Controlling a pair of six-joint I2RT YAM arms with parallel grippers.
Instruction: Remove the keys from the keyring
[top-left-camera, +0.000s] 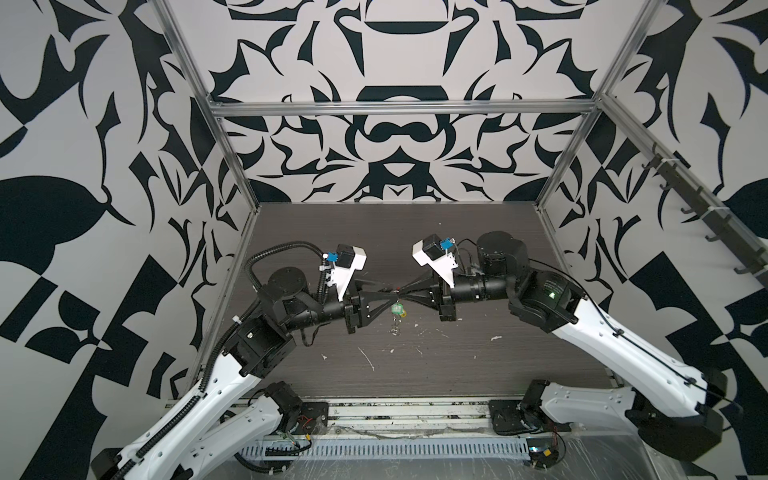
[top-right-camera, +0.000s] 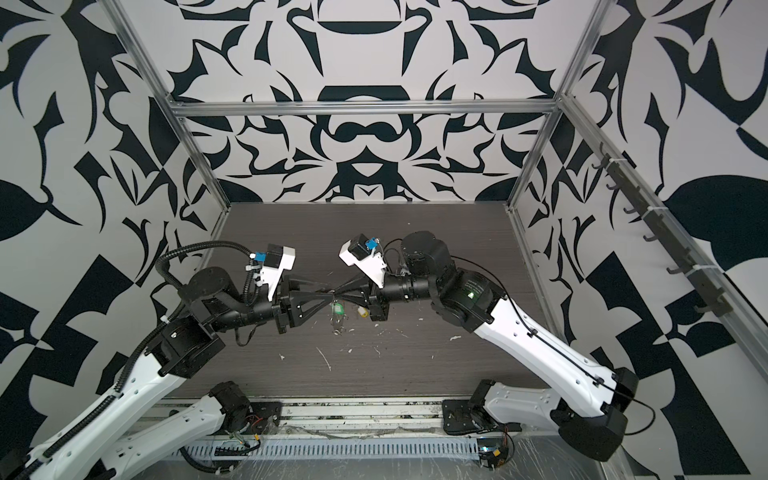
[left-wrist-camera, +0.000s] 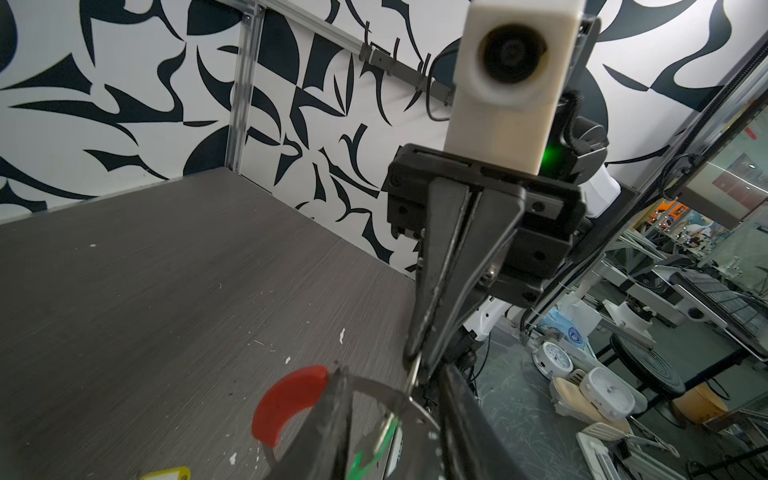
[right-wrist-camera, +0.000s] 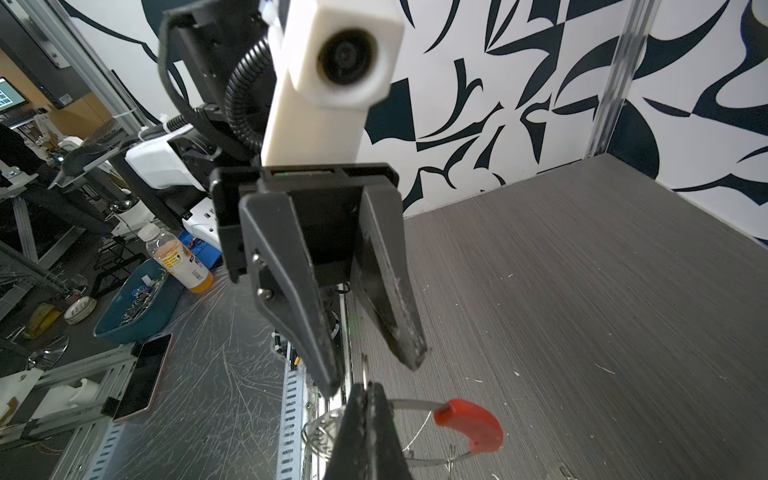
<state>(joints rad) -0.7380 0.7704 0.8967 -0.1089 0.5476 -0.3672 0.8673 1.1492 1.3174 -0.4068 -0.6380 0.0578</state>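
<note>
Above surface (top-left-camera: 415, 249): right gripper (left-wrist-camera: 413, 361) fingers pinch keyring (right-wrist-camera: 469, 424), holding it up so keys dangle free. Opposite, left gripper (right-wrist-camera: 374, 372) fingers parted astride it, gripping nothing. At 6 o'clock beneath, green key (top-left-camera: 398, 309) hangs; yellow key (top-right-camera: 364, 313) lies on surface, 3 o'clock of green, likely off already.

Two black-and-white robot arms (top-right-camera: 540, 345) are facing each other across the middle of the dark grey wood-grain bench (top-right-camera: 415, 365). The left claw (top-right-camera: 327, 296) and the right claw (top-right-camera: 341, 294) are pointing tip to tip above it, nearly touching. Only a sliver of the thin dark-grey keyring (top-right-camera: 335, 297) is showing between them. A small green oblong plastic key tag (top-right-camera: 338, 308) is hanging just below the tips, and a little silver ring (top-right-camera: 336, 331) is showing beneath it. A small yellow plastic key tag (top-right-camera: 364, 314) is showing just under the right claw's black body; whether it is hanging or lying cannot be told. White flecks (top-right-camera: 324, 359) are dotting the bench.
</note>
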